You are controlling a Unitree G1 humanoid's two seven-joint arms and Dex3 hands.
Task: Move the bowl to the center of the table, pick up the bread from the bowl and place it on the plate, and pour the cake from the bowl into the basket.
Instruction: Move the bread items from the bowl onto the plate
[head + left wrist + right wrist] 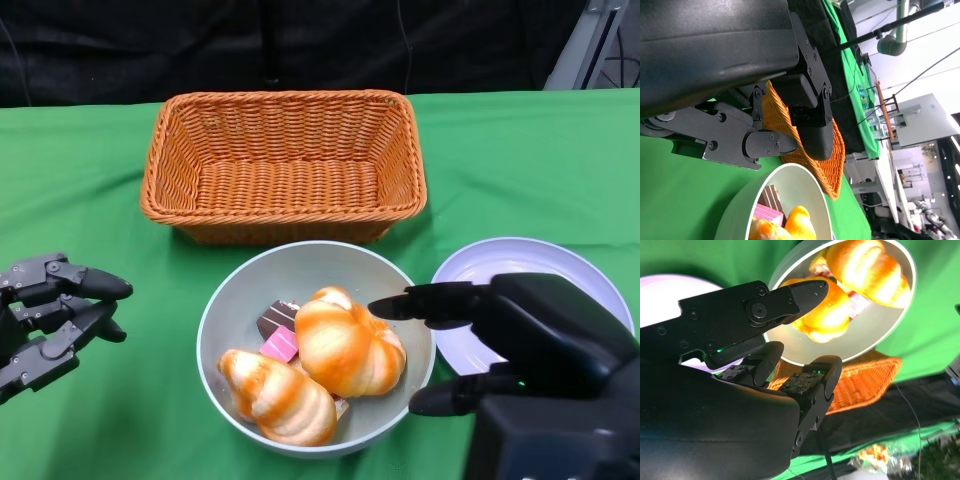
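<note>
The bowl (318,345) sits mid-table near the front edge, before the basket (284,165). The bread step is in hand: the right hand (500,340), spread and empty, reaches over the nearer bread (350,345). Next, close on it and carry it to the plate (530,275). The left hand (50,315) hangs empty, fingers together.

You have a green tablecloth (90,190) covering the table, wrinkled near its far right corner. Behind its far edge hangs a black backdrop (120,50). In the left wrist view you can make out a second green-covered table (860,95) with small items on it, a grey pipe (895,40) and a white stand (920,120).
</note>
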